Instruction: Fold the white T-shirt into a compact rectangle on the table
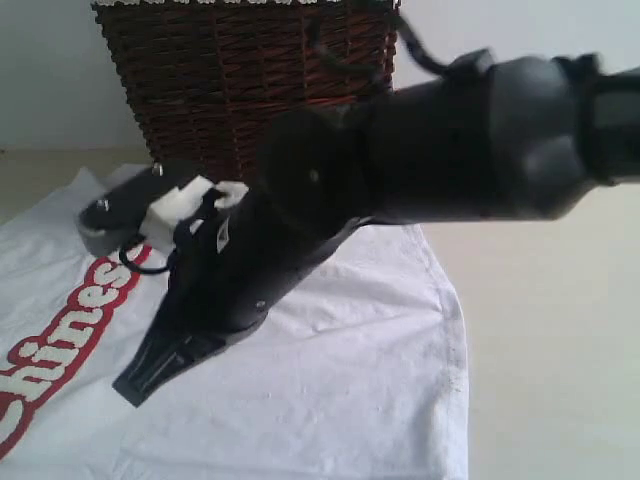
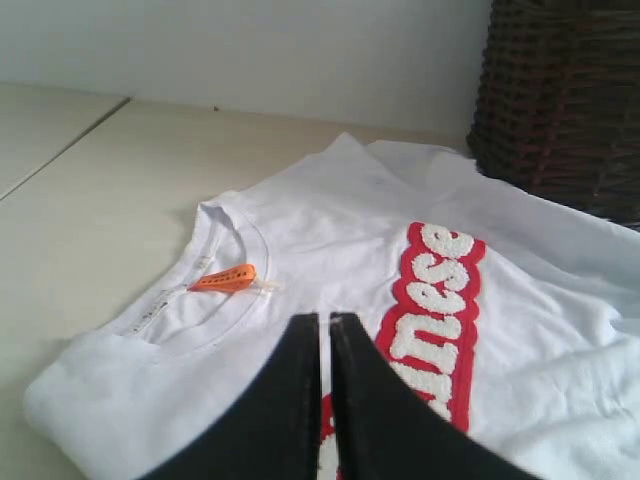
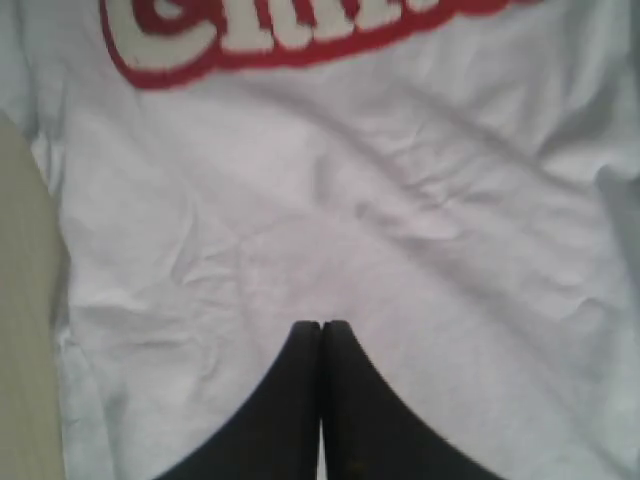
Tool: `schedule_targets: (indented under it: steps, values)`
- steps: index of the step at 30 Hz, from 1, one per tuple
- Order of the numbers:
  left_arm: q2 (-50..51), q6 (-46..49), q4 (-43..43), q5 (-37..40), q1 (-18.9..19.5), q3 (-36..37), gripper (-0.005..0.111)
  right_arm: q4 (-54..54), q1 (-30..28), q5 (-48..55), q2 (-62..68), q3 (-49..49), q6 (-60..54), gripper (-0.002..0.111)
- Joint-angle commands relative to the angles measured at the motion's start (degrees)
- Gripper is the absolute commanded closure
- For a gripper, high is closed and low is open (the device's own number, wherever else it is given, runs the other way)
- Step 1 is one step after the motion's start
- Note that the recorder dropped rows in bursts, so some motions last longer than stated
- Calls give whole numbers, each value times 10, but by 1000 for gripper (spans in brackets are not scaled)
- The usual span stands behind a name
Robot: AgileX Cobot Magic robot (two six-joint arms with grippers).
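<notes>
The white T-shirt [image 1: 350, 380] lies spread on the table [image 1: 550, 330], its red-outlined lettering [image 1: 60, 330] running toward the left edge of the exterior view. My right gripper [image 1: 135, 385] reaches across from the right and hangs well above the shirt, shut with nothing in it. In the right wrist view its tips [image 3: 321, 325] sit over plain wrinkled cloth [image 3: 350, 200], below the lettering [image 3: 250, 30]. My left gripper [image 2: 324, 318] is shut and empty above the chest, between the ribbed collar [image 2: 240, 310] with its orange tag [image 2: 225, 277] and the lettering [image 2: 440, 300].
A dark brown wicker basket [image 1: 250, 80] stands at the back, close to the shirt's far edge, and also shows as the basket [image 2: 570, 100] in the left wrist view. Bare table [image 2: 100, 180] stretches beyond the collar. The right arm's bulk blocks much of the exterior view.
</notes>
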Motion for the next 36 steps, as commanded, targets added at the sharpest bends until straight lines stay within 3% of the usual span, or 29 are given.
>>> schedule_targets:
  steps: [1, 11, 21, 29, 32, 36]
  values:
    - [-2, 0, -2, -4, -3, 0, 100, -12, 1, -8, -88, -6, 8, 108]
    - [-2, 0, -2, -4, -3, 0, 100, -58, 1, -30, -297, 29, 47, 108]
    - [-2, 0, -2, -4, -3, 0, 100, -228, 1, 91, -471, 35, 206, 108]
    - [-2, 19, 16, -9, -3, 0, 100, -235, 1, 95, -580, 105, 218, 108]
    - [-2, 51, 56, -72, -3, 0, 100, -235, 1, 95, -614, 145, 218, 108]
    - [-2, -96, -29, -235, -3, 0, 100, -251, 1, 95, -639, 177, 225, 108]
